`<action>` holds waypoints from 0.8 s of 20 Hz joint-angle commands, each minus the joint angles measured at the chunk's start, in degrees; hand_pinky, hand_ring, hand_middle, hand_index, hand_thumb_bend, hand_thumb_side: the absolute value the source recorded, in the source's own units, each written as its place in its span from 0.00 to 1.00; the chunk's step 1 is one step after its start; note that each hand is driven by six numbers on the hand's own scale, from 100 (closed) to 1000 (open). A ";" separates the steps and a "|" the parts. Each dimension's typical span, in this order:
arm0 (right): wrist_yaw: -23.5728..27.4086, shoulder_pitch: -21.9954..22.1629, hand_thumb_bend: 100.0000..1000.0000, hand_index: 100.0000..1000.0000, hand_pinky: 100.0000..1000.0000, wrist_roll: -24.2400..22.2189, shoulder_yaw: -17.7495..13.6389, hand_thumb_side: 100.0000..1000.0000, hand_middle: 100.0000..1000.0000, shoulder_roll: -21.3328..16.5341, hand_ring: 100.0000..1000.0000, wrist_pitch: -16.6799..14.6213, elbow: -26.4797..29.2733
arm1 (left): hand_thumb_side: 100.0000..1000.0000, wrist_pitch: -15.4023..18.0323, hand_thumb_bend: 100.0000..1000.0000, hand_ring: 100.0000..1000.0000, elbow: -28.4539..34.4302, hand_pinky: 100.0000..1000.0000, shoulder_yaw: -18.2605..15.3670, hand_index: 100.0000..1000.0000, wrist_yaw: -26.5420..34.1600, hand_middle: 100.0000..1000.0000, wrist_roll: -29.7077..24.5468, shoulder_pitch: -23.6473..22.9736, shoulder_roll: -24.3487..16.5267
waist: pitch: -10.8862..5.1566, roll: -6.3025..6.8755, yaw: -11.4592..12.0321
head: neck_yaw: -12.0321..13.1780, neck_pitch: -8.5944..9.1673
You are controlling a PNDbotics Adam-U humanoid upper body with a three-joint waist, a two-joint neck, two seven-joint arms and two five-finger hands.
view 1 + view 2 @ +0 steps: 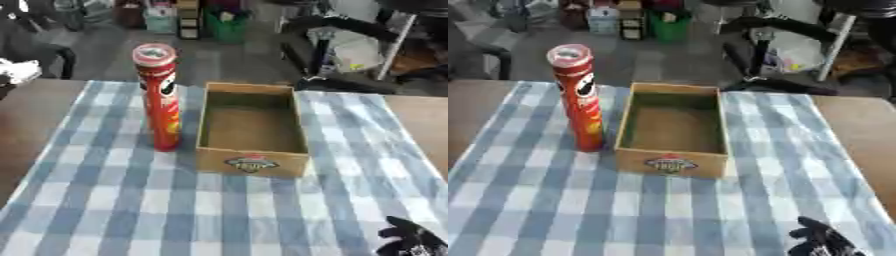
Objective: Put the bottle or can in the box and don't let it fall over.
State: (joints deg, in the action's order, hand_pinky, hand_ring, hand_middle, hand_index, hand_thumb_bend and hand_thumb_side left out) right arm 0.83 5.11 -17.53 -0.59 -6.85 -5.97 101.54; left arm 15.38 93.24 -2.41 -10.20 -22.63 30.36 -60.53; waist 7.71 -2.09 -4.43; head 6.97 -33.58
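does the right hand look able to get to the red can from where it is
Probably yes. The right hand sits at the lower right corner; the can stands upright left of the box, and bare cloth lies between.

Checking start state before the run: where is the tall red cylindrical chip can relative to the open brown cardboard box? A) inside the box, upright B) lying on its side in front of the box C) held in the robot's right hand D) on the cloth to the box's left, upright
D: the tall red cylindrical chip can stands upright on the blue-and-white checked cloth, just left of the empty open brown cardboard box; the right hand is at the lower right corner, holding nothing.
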 commanded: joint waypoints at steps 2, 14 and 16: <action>0.54 -0.26 0.00 0.82 0.47 0.09 -0.01 0.64 0.62 -1.07 0.54 -0.06 0.53 | 0.48 -0.18 0.10 0.73 0.12 0.68 -0.38 0.85 -0.08 0.76 -0.07 1.37 -1.28 | -1.20 0.25 -0.17 | 0.10 0.34; 0.48 0.05 0.00 0.83 0.47 -0.37 0.44 0.64 0.62 -1.27 0.54 -0.07 0.60 | 0.60 -1.33 0.31 0.76 -6.86 0.69 3.47 0.87 -3.81 0.80 -4.34 11.82 1.34 | -1.45 0.22 -1.22 | -1.36 2.05; 0.49 0.14 0.00 0.83 0.47 -0.52 0.58 0.64 0.62 -1.37 0.54 -0.05 0.51 | 0.62 -1.03 0.35 0.77 -10.96 0.69 5.27 0.87 -6.53 0.80 -5.32 16.06 3.33 | -1.64 0.33 -1.46 | -1.30 2.14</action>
State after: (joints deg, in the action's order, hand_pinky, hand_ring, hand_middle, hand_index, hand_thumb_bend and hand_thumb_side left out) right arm 0.83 5.34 -17.85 -0.09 -6.93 -5.96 101.53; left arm 14.28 83.83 2.36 -15.31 -27.26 45.09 -56.78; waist 7.08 -2.03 -5.83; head 5.84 -32.22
